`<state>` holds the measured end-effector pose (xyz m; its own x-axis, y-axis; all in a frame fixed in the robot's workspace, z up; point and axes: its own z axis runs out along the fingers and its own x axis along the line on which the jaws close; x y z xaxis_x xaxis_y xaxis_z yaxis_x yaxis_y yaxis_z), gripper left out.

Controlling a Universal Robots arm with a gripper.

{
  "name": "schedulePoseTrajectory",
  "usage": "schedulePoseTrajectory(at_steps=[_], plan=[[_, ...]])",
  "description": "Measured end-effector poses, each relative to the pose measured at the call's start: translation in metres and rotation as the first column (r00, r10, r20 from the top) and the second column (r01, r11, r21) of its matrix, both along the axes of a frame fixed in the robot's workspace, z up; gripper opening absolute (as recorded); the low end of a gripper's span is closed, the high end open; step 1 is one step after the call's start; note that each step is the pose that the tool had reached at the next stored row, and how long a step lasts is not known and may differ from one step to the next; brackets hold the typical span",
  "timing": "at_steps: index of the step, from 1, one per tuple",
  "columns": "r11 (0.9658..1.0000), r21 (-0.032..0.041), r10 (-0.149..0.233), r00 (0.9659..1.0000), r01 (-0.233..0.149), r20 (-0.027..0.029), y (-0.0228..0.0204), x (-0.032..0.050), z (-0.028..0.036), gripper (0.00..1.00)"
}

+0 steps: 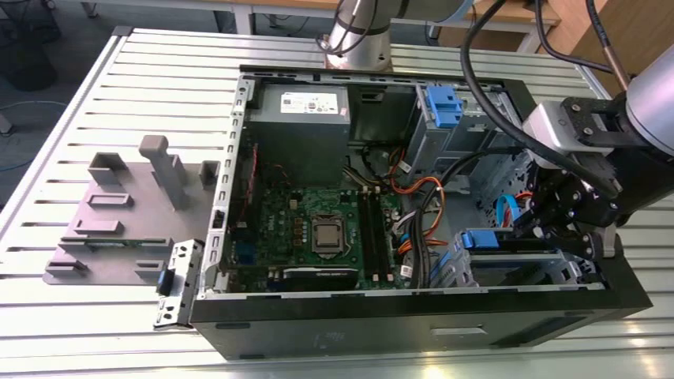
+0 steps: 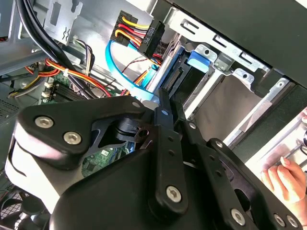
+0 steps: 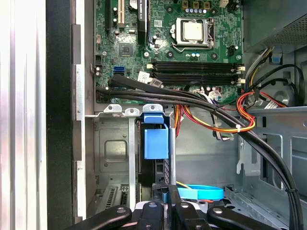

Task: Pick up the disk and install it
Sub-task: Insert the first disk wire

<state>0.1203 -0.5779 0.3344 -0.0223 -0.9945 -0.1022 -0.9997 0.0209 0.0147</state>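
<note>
Inside the computer case (image 1: 421,308), jaws closed on the disk (image 3: 156,139), standing edgewise in its bay, no legible print.

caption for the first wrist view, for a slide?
Gripper at the disk, seated edge-on in the case's drive bay beside the motherboard.

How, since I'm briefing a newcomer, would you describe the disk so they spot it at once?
Find the open computer case, then the metal drive bay in the corner where the gripper is. The disk stands edge-on in that bay; its blue plastic tab sets it apart from the grey metal around it.
</note>
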Motion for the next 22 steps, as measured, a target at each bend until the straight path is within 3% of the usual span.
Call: schedulePoseTrajectory(at_steps=[9, 11, 22], plan=[[1.0000, 0.0005, 0.000, 1.0000, 0.000, 0.0000, 0.0000, 0.0000, 0.0030, 0.16], [1.0000, 0.0053, 0.000, 1.0000, 0.000, 0.0002, 0.0000, 0.0000, 0.0033, 0.16], [1.0000, 0.0070, 0.000, 1.0000, 0.000, 0.0001, 0.0000, -0.0001, 0.0013, 0.16]])
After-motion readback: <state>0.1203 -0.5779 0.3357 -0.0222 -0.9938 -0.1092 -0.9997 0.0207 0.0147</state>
